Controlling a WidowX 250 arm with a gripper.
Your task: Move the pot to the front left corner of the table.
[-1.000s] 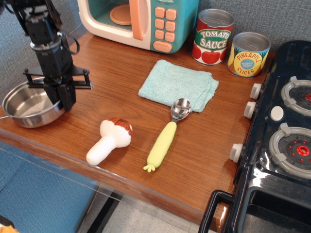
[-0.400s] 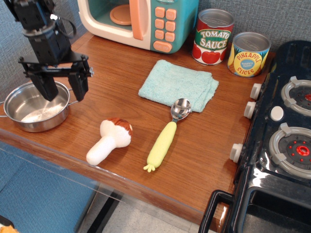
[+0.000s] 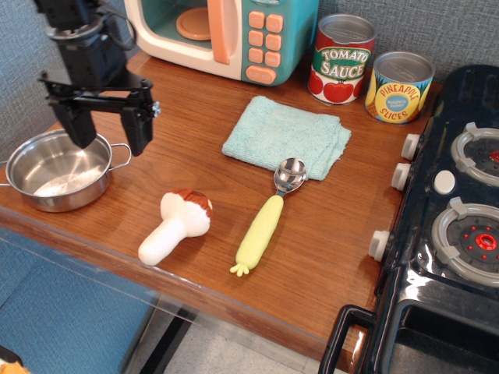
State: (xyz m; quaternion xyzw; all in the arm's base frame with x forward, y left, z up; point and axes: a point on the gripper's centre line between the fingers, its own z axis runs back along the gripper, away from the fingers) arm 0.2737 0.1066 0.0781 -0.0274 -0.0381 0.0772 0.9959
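The pot sits at the lower left of the table, by its front edge, so the move looks essentially finished. The gripper hangs above the pot's right rim, jaws spread and empty; only pulling clear seems left. A toy mushroom, yellow-handled spoon and teal cloth lie to the right, blocking nothing.

Behind the counter you have a grey-blue textured fabric wall running along the back and left side. Below the front edge, you see a blue panel behind a clear sheet, and what looks like pale grey floor.
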